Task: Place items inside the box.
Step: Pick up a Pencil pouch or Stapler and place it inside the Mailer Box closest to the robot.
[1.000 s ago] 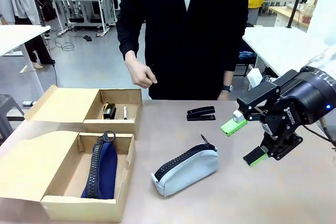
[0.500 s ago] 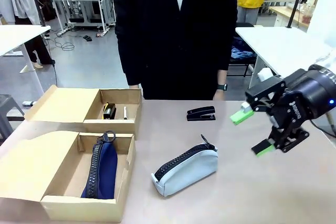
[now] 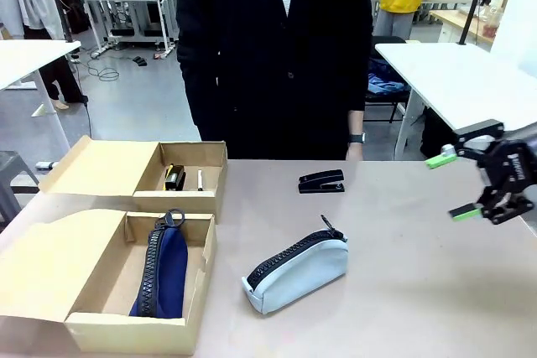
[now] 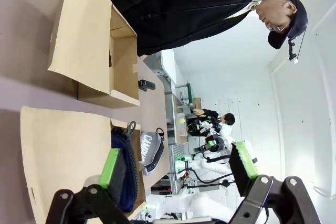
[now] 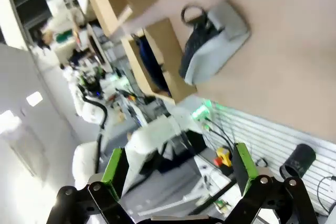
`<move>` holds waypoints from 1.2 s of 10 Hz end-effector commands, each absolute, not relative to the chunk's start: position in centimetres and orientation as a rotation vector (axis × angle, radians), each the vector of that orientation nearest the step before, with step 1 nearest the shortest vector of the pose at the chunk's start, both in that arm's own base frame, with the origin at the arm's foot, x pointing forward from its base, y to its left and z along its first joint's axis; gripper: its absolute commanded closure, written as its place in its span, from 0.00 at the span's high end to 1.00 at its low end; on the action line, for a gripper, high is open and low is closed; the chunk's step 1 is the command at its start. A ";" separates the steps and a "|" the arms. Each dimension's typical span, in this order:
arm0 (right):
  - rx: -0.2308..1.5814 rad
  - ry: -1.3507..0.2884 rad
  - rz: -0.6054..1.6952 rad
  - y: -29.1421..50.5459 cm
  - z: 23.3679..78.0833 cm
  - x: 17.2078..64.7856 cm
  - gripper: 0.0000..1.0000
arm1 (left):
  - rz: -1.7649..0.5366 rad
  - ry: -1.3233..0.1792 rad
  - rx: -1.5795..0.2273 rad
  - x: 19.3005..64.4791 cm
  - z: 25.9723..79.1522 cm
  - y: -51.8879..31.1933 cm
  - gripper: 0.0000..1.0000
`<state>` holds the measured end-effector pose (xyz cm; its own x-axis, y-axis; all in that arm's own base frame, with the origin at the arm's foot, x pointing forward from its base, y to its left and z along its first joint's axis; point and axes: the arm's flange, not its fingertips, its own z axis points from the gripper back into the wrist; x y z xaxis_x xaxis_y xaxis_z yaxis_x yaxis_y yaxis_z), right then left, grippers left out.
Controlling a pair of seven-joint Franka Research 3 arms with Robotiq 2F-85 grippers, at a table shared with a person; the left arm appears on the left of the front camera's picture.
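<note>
Right gripper (image 3: 451, 186) spread wide, holding nothing, above the table (image 3: 436, 291) at its right side. Grey pouch (image 3: 295, 272) lies to its left and nearer the robot (long axis near-left to far-right); box (image 3: 134, 331) further left; black stapler (image 3: 321, 182) farthest.

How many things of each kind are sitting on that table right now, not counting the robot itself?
Cardboard boxes: 2, the near box and the far box
Zip pouches: 2, the dark blue pouch in the near box, the grey pouch on the table
Black stapler: 1
Small items in the far box: 2, a yellow-and-black one and a slim pen-like one
Total: 7
</note>
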<state>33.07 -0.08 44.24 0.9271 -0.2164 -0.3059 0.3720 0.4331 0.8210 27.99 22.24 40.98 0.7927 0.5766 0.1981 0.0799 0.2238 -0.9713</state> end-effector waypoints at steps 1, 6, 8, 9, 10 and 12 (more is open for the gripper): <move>1.174 0.011 -0.432 -3.4 39.6 28.7 1.00 | 0.357 -0.617 -1.328 27.8 40.9 22.0 1.00; 1.159 0.046 -0.477 -6.4 42.8 33.3 1.00 | 0.357 -0.617 -1.328 27.8 40.9 22.0 1.00; 1.159 0.046 -0.477 -6.4 42.8 33.3 1.00 | 0.357 -0.617 -1.328 27.8 40.9 22.0 1.00; 1.159 0.046 -0.477 -6.4 42.8 33.3 1.00 | 0.357 -0.617 -1.328 27.8 40.9 22.0 1.00; 1.159 0.046 -0.477 -6.4 42.8 33.3 1.00 | 0.357 -0.617 -1.328 27.8 40.9 22.0 1.00; 1.159 0.046 -0.477 -6.4 42.8 33.3 1.00 | 0.357 -0.617 -1.328 27.8 40.9 22.0 1.00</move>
